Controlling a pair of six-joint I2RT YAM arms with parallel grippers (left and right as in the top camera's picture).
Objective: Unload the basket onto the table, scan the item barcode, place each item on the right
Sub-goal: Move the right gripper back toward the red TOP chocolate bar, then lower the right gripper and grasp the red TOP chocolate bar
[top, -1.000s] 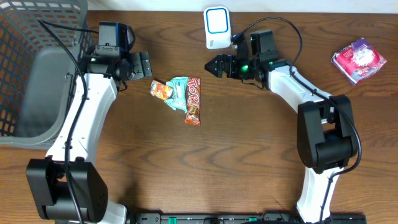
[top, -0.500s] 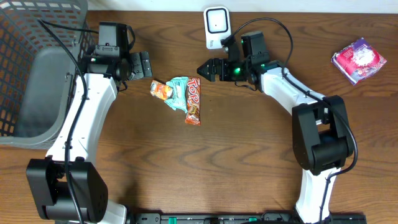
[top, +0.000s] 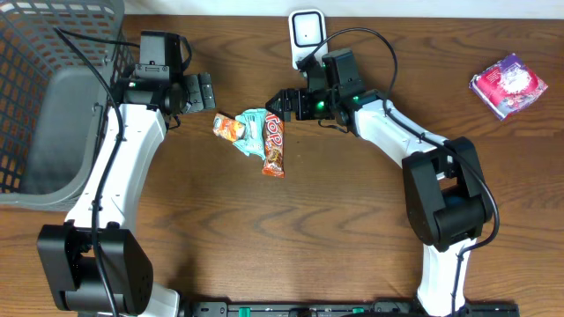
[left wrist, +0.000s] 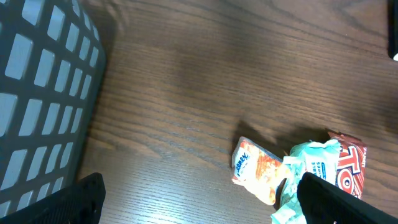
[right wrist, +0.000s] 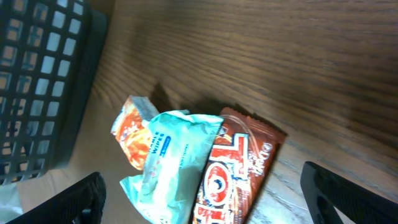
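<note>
Overhead alone showing white plastic scanner and pink crinkled packet, right wrist showing glossy red-brown bar touching creased teal pouch, left and right jaws standing released.

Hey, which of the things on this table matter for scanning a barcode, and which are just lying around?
For the job:
red snack bar, teal packet and orange packet, piled mid-table; white scanner, probably; right gripper, open by the bar's end.

Lying about:
grey basket; pink packet far off to the side; left gripper, open and empty.
</note>
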